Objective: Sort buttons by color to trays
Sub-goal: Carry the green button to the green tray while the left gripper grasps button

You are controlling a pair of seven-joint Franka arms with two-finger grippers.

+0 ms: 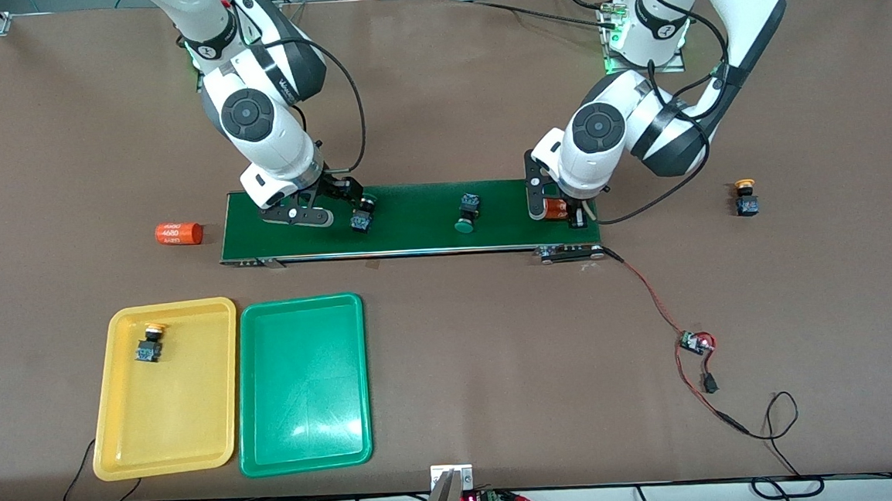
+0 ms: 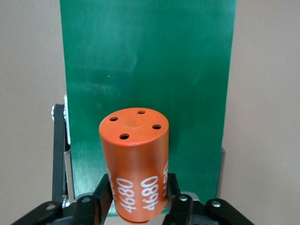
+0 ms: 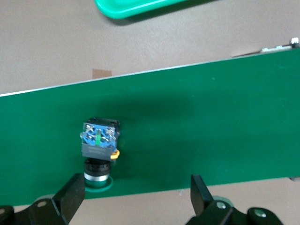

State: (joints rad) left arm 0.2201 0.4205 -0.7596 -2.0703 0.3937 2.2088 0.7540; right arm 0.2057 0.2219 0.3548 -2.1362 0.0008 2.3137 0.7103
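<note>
Right tool (image 3: 136, 199) hangs open over the belt (image 1: 413, 218) with a green-capped button (image 3: 98, 150) just beside one finger. Left tool (image 2: 140, 206) opens around an orange cylinder (image 2: 136, 164) above the belt's other end. Light, rigid, top-heavy, I judge: grip the squarish body.

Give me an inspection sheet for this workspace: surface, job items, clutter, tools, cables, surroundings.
Surface: brown table with a green belt across its middle.
Job items: yellow tray holds one yellow-capped button; green tray beside it holds none. Two green-capped buttons on the belt. Another yellow-capped button on the table toward the left arm's end.
Clutter: orange cylinder lying off the belt's end.
Tools: left tool opening around a second orange cylinder over the belt; right tool open beside a green-capped button.
Cables: red wire from the belt to a small board.
Surroundings: cables along the table edge nearest the front camera.
</note>
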